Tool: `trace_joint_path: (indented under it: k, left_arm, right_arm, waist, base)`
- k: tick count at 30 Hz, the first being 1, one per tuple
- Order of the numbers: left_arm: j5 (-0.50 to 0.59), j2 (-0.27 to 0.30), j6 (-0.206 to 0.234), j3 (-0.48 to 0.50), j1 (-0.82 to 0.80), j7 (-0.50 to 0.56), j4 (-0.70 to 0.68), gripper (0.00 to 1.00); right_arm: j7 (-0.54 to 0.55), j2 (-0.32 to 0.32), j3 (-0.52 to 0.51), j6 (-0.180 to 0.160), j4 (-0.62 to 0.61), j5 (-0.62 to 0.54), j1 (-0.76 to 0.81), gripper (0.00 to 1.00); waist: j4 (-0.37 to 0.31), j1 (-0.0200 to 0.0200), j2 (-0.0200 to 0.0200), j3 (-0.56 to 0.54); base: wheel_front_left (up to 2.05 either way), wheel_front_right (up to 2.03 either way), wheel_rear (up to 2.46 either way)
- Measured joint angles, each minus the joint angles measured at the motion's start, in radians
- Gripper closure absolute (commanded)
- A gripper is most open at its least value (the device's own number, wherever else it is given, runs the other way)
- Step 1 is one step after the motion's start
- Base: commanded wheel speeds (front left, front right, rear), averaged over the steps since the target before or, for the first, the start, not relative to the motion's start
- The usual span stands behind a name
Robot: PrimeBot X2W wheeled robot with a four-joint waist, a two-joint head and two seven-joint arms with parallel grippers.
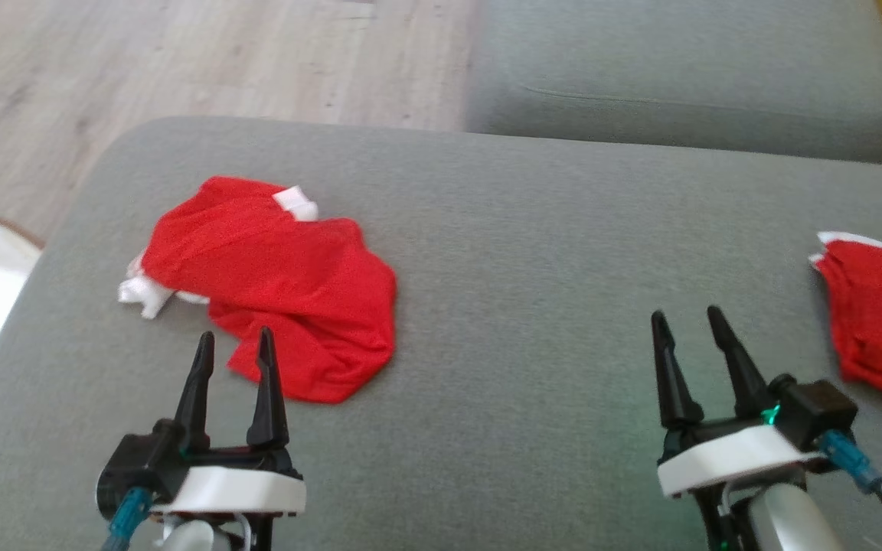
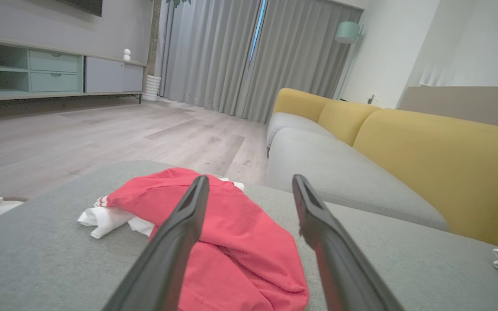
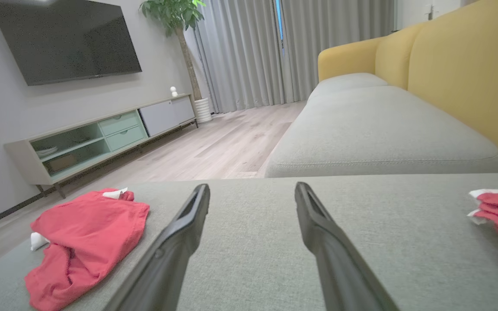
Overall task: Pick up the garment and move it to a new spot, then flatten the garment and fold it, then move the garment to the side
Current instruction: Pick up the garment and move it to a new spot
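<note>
Just over garment (image 1: 272, 275), left tool (image 1: 235, 334) agape

**Red garment lies crumpled**

The garment (image 1: 280, 283) is thin red cloth with white trim (image 1: 146, 295) showing at its left edge and at its far edge. It lies in a loose, rumpled heap, creased and doubled over itself, not flattened or folded. It rests on the left part of the grey cushion (image 1: 525, 321), near the cushion's left rim.

No writing, label, brand mark, number or sign could be read on the red garment (image 1: 280, 283), the grey cushion (image 1: 525, 321), or elsewhere.
</note>
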Motion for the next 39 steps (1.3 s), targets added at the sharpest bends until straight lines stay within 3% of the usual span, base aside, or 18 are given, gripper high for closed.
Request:
trace_joint_path:
  k: [12,23,30,35,37,39]
  left_arm:
    - [0.008,0.000,-0.001,0.010,0.002,0.000,0.002,0.00]
    - [0.009,0.000,-0.001,0.040,0.004,0.000,0.004,0.00]
    - [0.065,0.004,-0.019,0.090,-0.093,0.000,0.114,0.00]
    - [0.097,0.070,-0.050,0.079,-0.289,0.026,0.279,0.00]
    - [0.110,0.108,-0.063,0.052,-0.373,0.076,0.346,0.00]
    - [0.137,0.156,-0.080,-0.035,-0.488,0.172,0.431,0.00]
  right_arm:
    - [0.000,0.000,0.055,0.000,0.008,0.026,0.011,0.00]
    - [0.000,0.000,0.058,0.000,0.007,0.033,0.011,0.00]
    - [0.000,0.000,0.034,0.000,-0.015,0.006,0.000,0.00]
    - [0.000,0.000,0.007,0.000,-0.042,-0.017,-0.047,0.00]
    - [0.000,0.000,-0.006,0.000,-0.053,-0.028,-0.069,0.00]
    - [0.000,-0.001,-0.020,0.000,-0.067,-0.036,-0.094,0.00]
  waist:
    - [0.082,0.0000,0.0000,-0.010]
    - [0.067,0.0000,0.0000,0.005]
    - [0.049,0.0001,0.0000,0.070]
    - [0.032,0.0002,0.0000,0.139]
    - [0.024,0.0002,0.0000,0.169]
    - [0.010,0.0003,0.0000,0.212]
  base:
    - [0.00,0.00,0.00]
    - [0.00,0.00,0.00]
    - [0.00,0.00,0.00]
    - [0.00,0.00,0.00]
    - [0.00,0.00,0.00]
    - [0.00,0.00,0.00]
